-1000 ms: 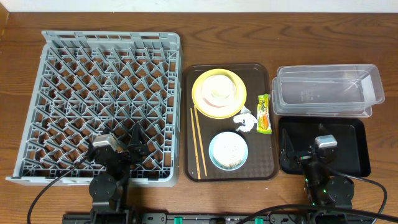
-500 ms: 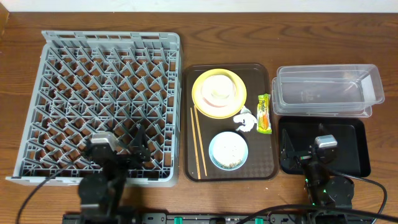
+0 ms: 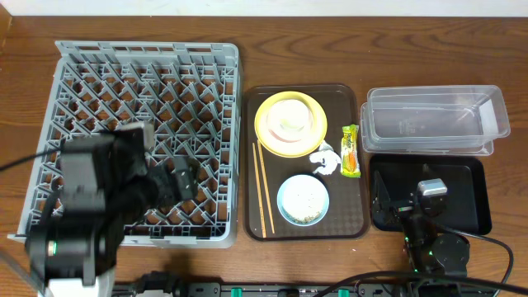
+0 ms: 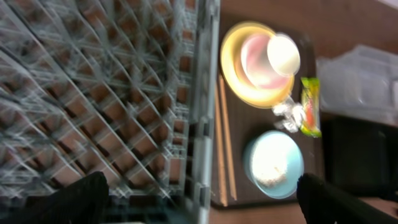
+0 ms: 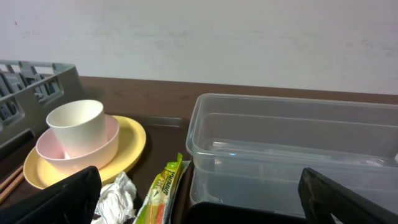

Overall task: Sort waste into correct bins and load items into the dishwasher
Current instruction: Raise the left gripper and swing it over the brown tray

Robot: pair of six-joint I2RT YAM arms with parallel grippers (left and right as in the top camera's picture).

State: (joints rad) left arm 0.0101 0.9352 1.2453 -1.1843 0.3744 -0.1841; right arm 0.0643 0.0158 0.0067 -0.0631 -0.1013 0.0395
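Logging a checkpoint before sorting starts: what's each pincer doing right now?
Left pincer: open, holding nothing.
Right pincer: open, holding nothing.

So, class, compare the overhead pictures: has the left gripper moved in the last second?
Yes. The left gripper rose towards the camera and its arm swung left, now covering the grey rack's near-left corner instead of sitting at its near edge.
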